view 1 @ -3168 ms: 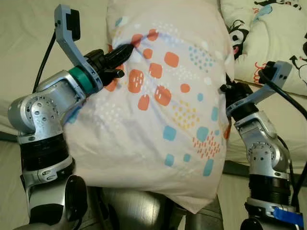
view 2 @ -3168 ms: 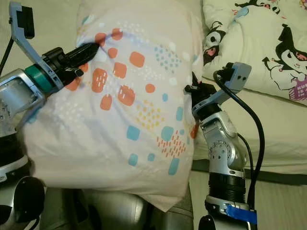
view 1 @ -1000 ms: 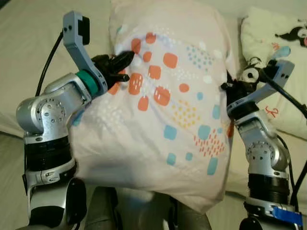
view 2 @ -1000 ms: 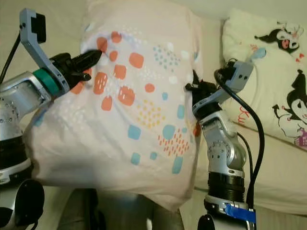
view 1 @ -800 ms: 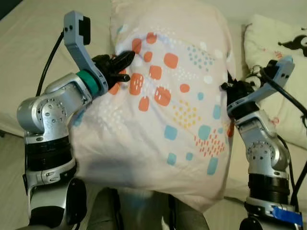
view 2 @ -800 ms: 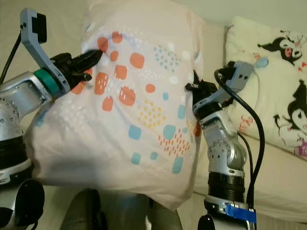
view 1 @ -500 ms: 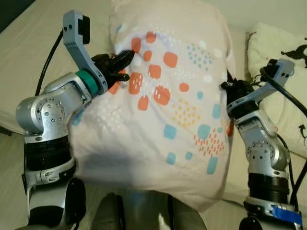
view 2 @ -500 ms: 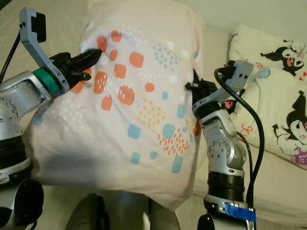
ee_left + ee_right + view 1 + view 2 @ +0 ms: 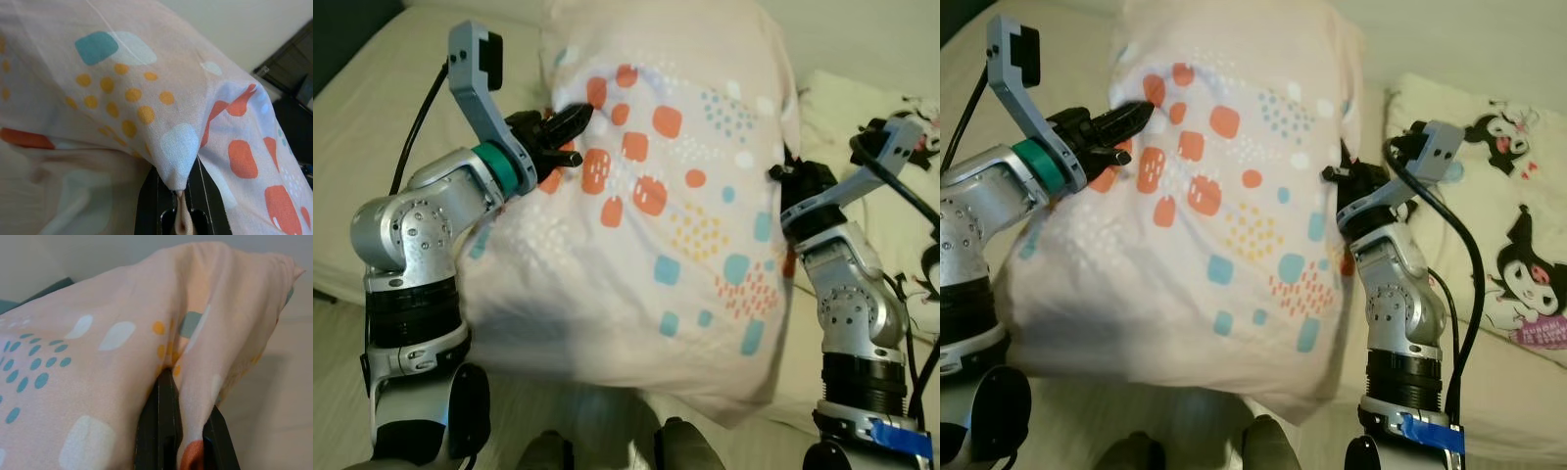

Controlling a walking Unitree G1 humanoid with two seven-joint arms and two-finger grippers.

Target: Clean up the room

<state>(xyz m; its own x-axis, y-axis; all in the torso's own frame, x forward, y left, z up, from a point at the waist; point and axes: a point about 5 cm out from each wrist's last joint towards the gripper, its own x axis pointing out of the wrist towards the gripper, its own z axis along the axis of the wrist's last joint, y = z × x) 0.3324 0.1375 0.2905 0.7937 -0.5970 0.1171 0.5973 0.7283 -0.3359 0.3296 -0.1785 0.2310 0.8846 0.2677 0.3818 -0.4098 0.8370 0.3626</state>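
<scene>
- The pillow [image 9: 675, 215] is a large, plump rectangle in a soft, pale peach cotton case, printed with rounded orange and teal squares, white blobs and fields of small yellow, teal and orange dots.
- It hangs upright in the air between the two silver arms, above the bed [image 9: 382, 108], with its lower edge sagging in loose folds near the robot's body.
- The left tool [image 9: 570, 122] meets the pillow at its upper left side; its two long black fingers are pinched together on a fold of the case.
- In the left wrist view the left tool [image 9: 182, 196] has a peak of the fabric drawn tight into the narrow slot between the fingers, and creases fan out from that point.
- The right tool [image 9: 1340, 179] presses into the pillow's right edge, about halfway up.
- In the right wrist view the right tool [image 9: 183, 431] has a thick pleat of the case running down between its fingers [image 9: 159, 426], which are closed on the cloth.
- The bed is covered by a smooth, cream sheet.
- A second pillow [image 9: 1489, 255] lies flat on the bed, to the right of the held one and just beyond the right arm; its cream case carries black-and-white cartoon figures with pink details.
</scene>
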